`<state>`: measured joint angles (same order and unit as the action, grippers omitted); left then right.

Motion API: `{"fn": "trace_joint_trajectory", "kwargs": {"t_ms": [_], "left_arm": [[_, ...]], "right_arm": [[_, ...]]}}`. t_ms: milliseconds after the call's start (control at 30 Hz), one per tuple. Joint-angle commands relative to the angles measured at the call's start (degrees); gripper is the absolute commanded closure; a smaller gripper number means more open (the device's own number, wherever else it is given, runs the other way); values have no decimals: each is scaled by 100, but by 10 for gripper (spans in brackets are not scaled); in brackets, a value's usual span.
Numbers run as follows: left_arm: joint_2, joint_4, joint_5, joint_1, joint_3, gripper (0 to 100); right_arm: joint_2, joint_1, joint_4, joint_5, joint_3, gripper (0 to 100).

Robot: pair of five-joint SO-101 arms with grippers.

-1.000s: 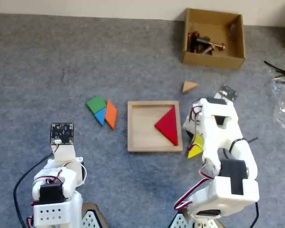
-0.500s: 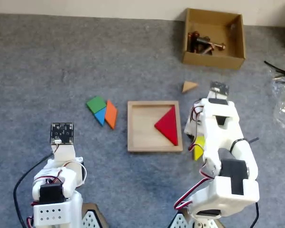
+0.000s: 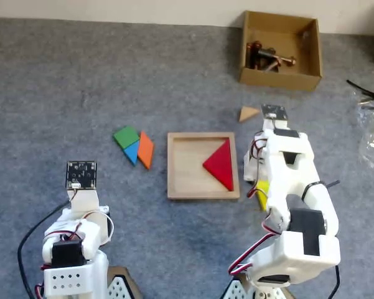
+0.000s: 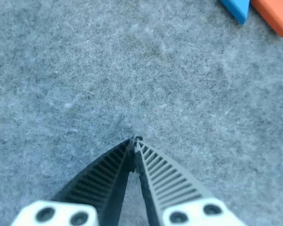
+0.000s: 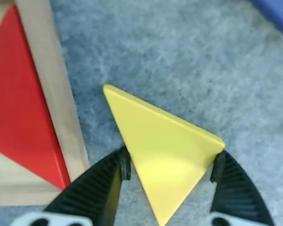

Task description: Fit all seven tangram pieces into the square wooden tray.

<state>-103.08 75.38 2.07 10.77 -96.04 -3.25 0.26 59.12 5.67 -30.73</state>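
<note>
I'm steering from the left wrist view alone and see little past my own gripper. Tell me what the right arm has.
Observer: The right gripper is clamped on the yellow triangle, just outside the wooden tray.
Operator: Report what's inside that tray.
Observer: Only the red triangle, lying against the tray's right side in the high view.
Operator: I see blue and orange corners. Say what else sits with them.
Observer: A green square touches the blue piece, with the orange piece beside them, all left of the tray in the high view.
</note>
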Motion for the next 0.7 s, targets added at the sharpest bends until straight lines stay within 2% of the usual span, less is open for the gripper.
{"fn": "trace_joint_trajectory", "kwargs": {"t_ms": [0,500,667], "left_arm": [[40,44,9,48,-119,995],[40,44,9,48,-119,995],[40,44,9,48,-119,995]], "right_arm": [[347,75,-57,255,31,752],[312,48,-66,1169,-13,752],[303,66,-84,1837,-22,752]]}}
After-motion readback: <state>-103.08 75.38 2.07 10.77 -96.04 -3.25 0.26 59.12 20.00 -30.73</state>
